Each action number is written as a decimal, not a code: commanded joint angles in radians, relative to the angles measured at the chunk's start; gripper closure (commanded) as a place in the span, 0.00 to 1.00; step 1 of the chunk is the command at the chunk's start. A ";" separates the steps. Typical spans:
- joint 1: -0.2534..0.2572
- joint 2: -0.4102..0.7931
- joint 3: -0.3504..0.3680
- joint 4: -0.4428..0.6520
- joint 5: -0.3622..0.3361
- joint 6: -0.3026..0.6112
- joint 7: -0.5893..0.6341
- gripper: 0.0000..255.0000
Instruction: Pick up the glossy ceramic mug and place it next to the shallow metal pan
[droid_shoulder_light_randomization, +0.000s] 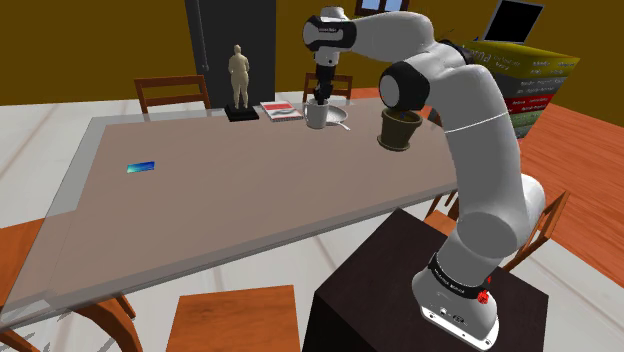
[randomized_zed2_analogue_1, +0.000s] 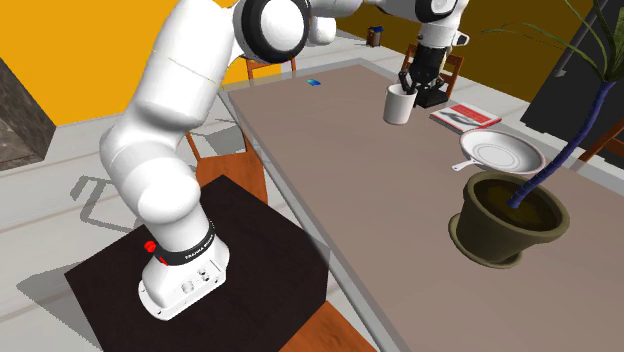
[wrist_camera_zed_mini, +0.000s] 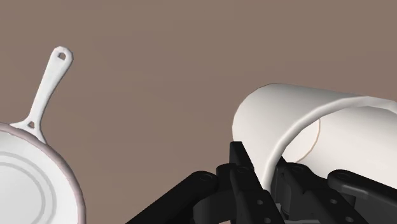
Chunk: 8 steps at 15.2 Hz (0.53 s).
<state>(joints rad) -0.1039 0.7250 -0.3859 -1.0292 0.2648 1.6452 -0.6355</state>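
Observation:
A white mug (droid_shoulder_light_randomization: 316, 116) stands upright at the far side of the brown table (droid_shoulder_light_randomization: 200, 190), just beside a shallow white pan (droid_shoulder_light_randomization: 339, 120) with a long handle. My gripper (droid_shoulder_light_randomization: 320, 99) comes down from above and is shut on the mug's rim. In the second exterior view the mug (randomized_zed2_analogue_1: 399, 104) hangs under the gripper (randomized_zed2_analogue_1: 412, 84), and the pan (randomized_zed2_analogue_1: 498, 153) lies a little apart from it. The wrist view shows the mug (wrist_camera_zed_mini: 286, 124) clasped by the gripper (wrist_camera_zed_mini: 273, 168), one finger outside the wall, and the pan (wrist_camera_zed_mini: 28, 184) off to the side. Whether the mug touches the table I cannot tell.
A potted plant (randomized_zed2_analogue_1: 505, 215) in a dark pot stands near the pan on the arm's side. A book (randomized_zed2_analogue_1: 465, 116), a statuette (droid_shoulder_light_randomization: 239, 80) and a small blue object (droid_shoulder_light_randomization: 142, 166) lie on the table. Wooden chairs (droid_shoulder_light_randomization: 170, 92) surround it.

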 joint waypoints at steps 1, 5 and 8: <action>-0.051 0.163 0.025 0.282 0.026 -0.111 0.038 1.00; -0.063 0.219 0.037 0.343 0.031 -0.112 0.050 1.00; -0.046 0.197 0.033 0.258 0.029 -0.053 0.040 1.00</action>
<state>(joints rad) -0.1532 0.9226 -0.3529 -0.7562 0.2939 1.5771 -0.5942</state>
